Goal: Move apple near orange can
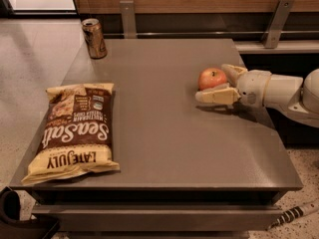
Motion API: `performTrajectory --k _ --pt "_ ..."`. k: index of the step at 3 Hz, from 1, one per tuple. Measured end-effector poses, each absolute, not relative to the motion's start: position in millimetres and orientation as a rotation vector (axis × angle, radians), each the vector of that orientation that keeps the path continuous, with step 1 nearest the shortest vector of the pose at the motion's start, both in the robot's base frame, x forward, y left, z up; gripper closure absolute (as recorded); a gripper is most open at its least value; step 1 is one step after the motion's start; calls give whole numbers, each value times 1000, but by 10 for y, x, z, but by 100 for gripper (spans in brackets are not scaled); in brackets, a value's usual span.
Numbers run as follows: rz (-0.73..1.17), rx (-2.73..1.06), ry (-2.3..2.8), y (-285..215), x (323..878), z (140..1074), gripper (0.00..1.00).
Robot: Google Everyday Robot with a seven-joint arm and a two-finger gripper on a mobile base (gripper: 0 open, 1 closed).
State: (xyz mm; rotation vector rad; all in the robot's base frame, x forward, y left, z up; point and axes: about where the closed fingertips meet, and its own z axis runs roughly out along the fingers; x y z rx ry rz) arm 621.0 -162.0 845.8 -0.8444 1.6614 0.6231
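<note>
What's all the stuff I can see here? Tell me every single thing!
table: one, grey, middle of view
apple: one, red-orange, right side of the table
orange can: one, brownish-orange, upright at the table's far left corner
chip bag: one, yellow and brown, lying flat on the table's front left
metal brackets: two, grey, on the wall behind the table
arm: one, white, reaching in from the right
gripper: one, cream, open with a finger on either side of the apple
</note>
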Motion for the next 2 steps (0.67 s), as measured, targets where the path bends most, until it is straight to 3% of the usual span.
performTrajectory --k 2 --pt "630 -848 1656 -1562 6221 8460 64"
